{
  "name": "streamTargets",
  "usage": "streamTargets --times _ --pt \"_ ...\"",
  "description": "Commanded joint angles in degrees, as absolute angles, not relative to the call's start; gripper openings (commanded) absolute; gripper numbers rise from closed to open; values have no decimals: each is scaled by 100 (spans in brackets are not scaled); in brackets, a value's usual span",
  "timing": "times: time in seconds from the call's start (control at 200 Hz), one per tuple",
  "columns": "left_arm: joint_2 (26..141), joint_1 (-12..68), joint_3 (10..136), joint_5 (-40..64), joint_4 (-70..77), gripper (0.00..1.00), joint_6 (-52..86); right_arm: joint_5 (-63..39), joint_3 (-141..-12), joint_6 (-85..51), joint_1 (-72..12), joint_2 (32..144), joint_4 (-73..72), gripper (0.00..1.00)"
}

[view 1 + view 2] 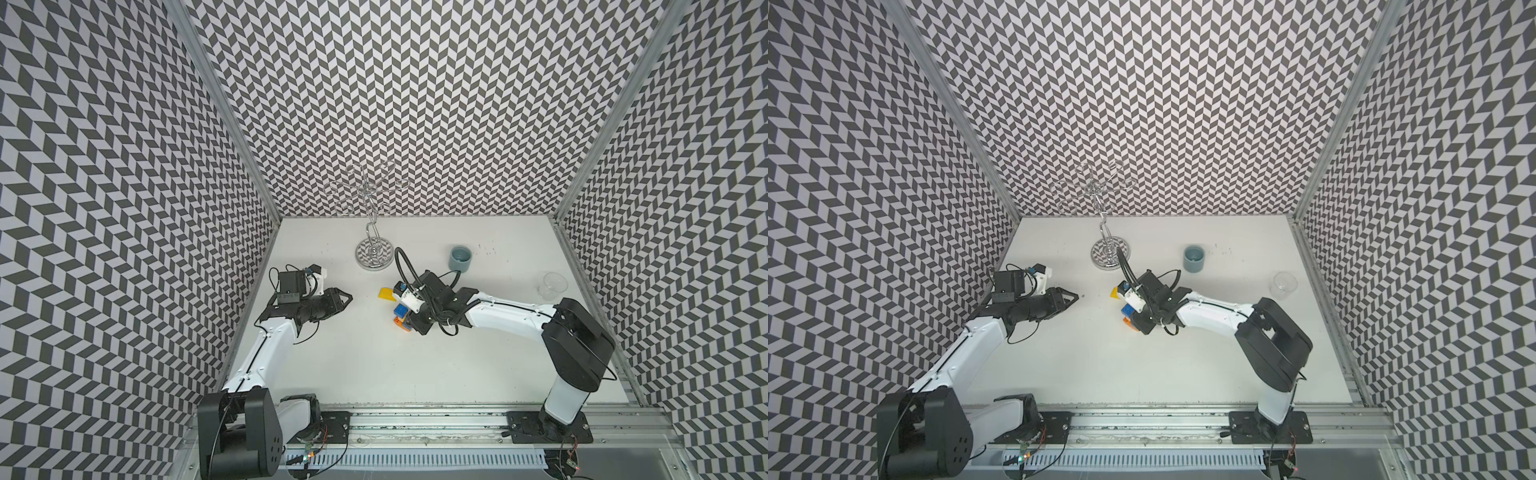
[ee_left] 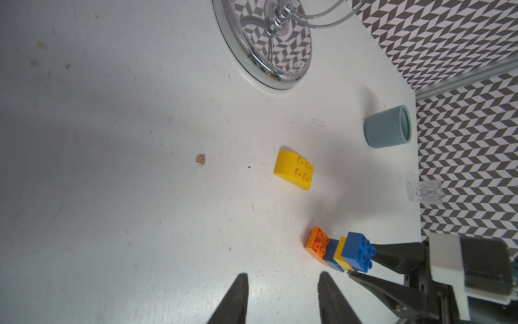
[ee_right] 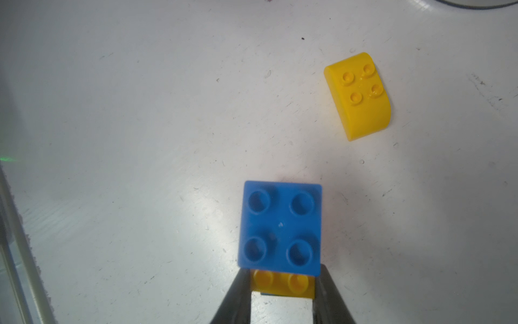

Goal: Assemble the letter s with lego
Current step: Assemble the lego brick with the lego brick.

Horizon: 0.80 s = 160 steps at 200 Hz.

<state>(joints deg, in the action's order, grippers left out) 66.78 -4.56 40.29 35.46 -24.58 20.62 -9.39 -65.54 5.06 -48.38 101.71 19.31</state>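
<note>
**Item 1.** Left pincer point(image 1: 348, 297): released, tips parted, nothing between them. It hangs over bare desk point(image 1: 374, 365), well apart from the bricks.

**Item 2.** Loose yellow brick point(image 2: 293, 174): studs up, flat on the desk between the two pincers and nearer the right one, touching nothing.

**Item 3.** Stack of bricks point(image 2: 340, 254): the letter s, part built. Four bricks are joined, running orange brick point(image 2: 316, 244), blue, yellow, then the top blue brick point(image 3: 280, 227). The orange end looks to rest on the desk.

**Item 4.** Right pincer point(image 3: 283, 273): clenched on the stack's yellow brick, just beneath the top blue one.

**Step in hand (judged).** Four of the five bricks are placed and the right pincer steadies the stack for the last one. The next move calls for the free left pincer to fetch the loose yellow brick. It must then be pressed onto the top blue studs, offset to finish the zigzag, while the right grip holds firm.

**Item 5.** Grey cup point(image 1: 459, 266): upright beyond the right pincer, apart from it, with nothing visible inside.

**Item 6.** Clear glass point(image 1: 552, 286): upright, well apart from the right pincer, and it appears empty.
</note>
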Motion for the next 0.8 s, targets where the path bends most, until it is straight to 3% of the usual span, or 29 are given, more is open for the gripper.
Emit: streamTargets --times 0.0,0.796 --pt "6720 -501 3972 3613 -2372 43 2026 -939 -6721 606 -4790 10280 1811 21" --pt "6785 -501 3972 3608 -2375 43 2021 -1140 -6664 567 -4788 10446 1871 19"
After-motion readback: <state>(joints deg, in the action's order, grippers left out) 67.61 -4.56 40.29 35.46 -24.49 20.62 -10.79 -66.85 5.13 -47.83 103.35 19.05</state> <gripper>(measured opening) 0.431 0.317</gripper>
